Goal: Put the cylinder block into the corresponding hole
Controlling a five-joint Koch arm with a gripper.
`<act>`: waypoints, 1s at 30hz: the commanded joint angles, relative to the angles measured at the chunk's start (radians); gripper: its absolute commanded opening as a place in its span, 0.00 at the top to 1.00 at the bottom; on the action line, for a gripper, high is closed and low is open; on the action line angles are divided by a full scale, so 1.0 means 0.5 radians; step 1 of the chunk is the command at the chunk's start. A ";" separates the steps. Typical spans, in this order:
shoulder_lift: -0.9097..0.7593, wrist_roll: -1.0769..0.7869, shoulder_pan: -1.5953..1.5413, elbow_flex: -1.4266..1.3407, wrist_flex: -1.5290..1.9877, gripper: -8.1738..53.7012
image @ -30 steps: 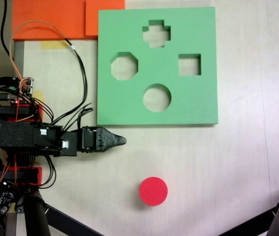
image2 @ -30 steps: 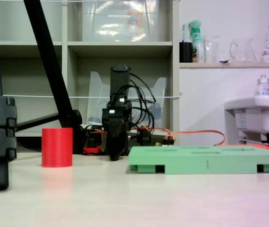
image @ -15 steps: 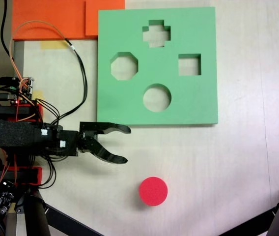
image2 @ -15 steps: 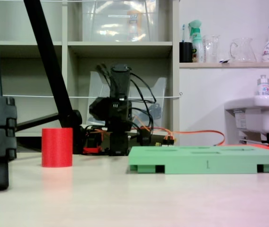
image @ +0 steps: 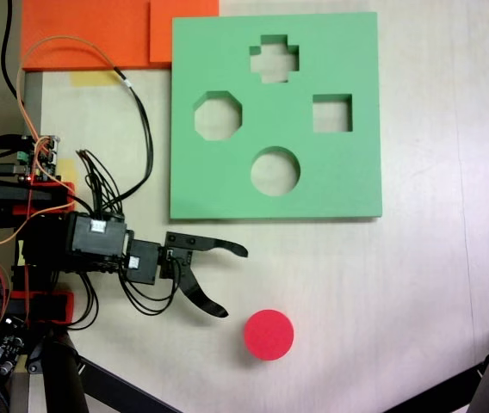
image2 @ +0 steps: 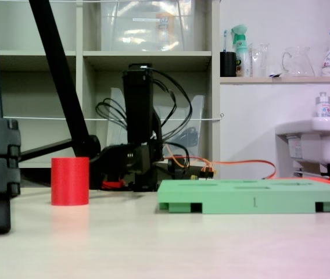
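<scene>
The red cylinder block [image: 269,335] stands upright on the pale table, below the green foam board [image: 348,172]; from the side it is the red cylinder block [image2: 70,181] left of the green board [image2: 252,197]. The round hole [image: 275,170] is the lowest cutout in the board. My black gripper [image: 236,282] is open, jaws spread wide, low over the table just left of and slightly above the block in the top-down fixed view, apart from it. In the side fixed view the gripper [image2: 131,174] sits low behind the block.
The board also has an octagonal cutout [image: 218,117], a cross cutout [image: 274,58] and a square cutout [image: 331,113]. Orange foam sheets [image: 98,34] lie at the top left. Black tripod legs [image: 81,379] cross the bottom corners. Cables [image: 133,120] loop left of the board.
The gripper opened from shut, then swung down and right toward the red block. Block and board stayed put.
</scene>
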State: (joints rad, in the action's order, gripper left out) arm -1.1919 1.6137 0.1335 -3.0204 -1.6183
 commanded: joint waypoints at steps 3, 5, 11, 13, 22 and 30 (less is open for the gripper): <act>-0.052 0.021 0.206 0.049 -0.307 0.03; -0.052 0.021 0.304 0.123 -0.307 0.03; 0.156 0.031 0.479 0.506 -0.206 0.03; 0.209 0.031 0.488 0.614 -0.135 0.03; 0.528 0.031 0.463 1.092 0.104 0.03; 0.506 0.031 0.451 1.065 0.141 0.36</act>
State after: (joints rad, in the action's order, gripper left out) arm -0.8928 1.6122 0.3528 -2.4804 -1.5355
